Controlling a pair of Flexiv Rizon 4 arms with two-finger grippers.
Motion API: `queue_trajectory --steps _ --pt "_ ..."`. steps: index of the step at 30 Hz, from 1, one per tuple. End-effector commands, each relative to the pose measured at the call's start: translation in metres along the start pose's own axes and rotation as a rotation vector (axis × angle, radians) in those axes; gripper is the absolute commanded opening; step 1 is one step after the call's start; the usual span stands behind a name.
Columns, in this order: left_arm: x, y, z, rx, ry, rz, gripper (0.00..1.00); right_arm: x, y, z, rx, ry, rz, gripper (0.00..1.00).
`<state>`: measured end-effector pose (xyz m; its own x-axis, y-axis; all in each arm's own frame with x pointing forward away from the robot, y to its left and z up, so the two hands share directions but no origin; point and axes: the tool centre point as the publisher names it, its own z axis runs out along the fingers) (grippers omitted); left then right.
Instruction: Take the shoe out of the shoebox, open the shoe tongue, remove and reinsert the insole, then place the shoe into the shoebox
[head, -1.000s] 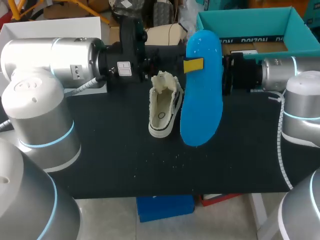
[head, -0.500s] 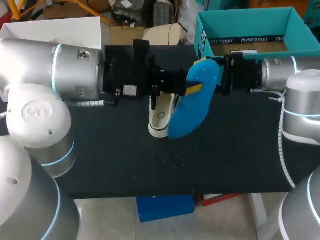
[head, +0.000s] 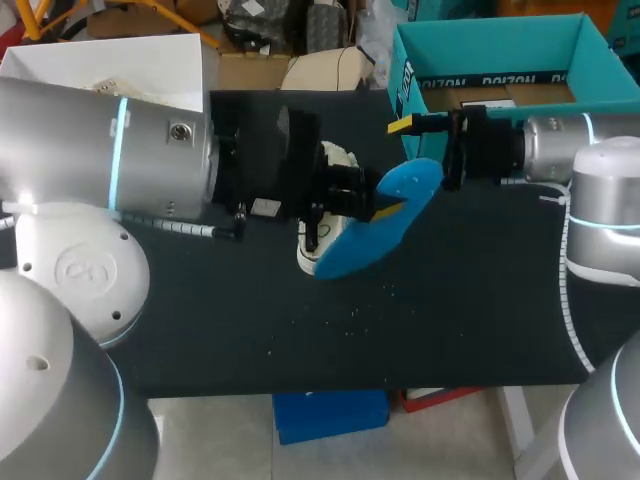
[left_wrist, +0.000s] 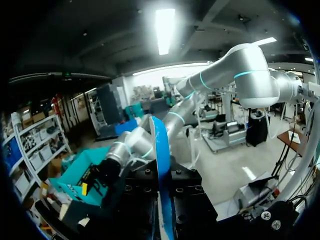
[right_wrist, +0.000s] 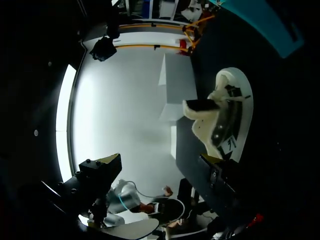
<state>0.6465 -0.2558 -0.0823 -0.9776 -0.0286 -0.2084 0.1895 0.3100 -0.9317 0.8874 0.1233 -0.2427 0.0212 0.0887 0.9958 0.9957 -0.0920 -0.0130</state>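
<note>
left pincer (head: 386, 208) clamps the flat, oval blue insole (head: 365, 238); right pincer (right_wrist: 160, 162) stands apart.

Robotics lab bench, two bulky silver robot arms with glowing blue joint bands, left arm (head: 70, 140) and right arm (head: 600, 190), flanking a matte black tabletop (head: 250, 320), open teal cardboard shoebox (head: 480, 38) at its far right corner
</note>
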Motion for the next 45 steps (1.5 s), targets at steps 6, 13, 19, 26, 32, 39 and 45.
queue_trajectory --steps 6,13,19,26,32,39,45 --pt "0.009 0.068 0.015 0.25 0.0 0.043 0.0 -0.001 0.0 0.001 -0.002 0.0 -0.001 1.0" --pt "-0.009 0.082 0.017 0.301 0.002 0.05 0.0 -0.001 0.0 0.001 -0.002 0.0 -0.001 1.0" --pt "-0.025 0.094 0.017 0.305 0.032 0.19 0.0 -0.001 0.0 0.001 -0.002 0.0 -0.001 1.0" --pt "-0.029 0.105 0.011 0.275 0.051 0.463 0.0 -0.001 0.0 0.001 -0.002 0.0 -0.001 1.0" --pt "-0.029 0.105 0.011 0.275 0.051 0.463 0.0 -0.001 0.0 0.001 -0.002 0.0 -0.001 1.0" --pt "-0.029 0.105 0.011 0.275 0.051 0.463 0.0 -0.001 0.0 0.001 -0.002 0.0 -0.001 1.0" --pt "-0.017 0.12 0.015 0.424 0.047 0.868 0.0 -0.001 0.0 0.001 -0.002 0.0 -0.001 1.0"
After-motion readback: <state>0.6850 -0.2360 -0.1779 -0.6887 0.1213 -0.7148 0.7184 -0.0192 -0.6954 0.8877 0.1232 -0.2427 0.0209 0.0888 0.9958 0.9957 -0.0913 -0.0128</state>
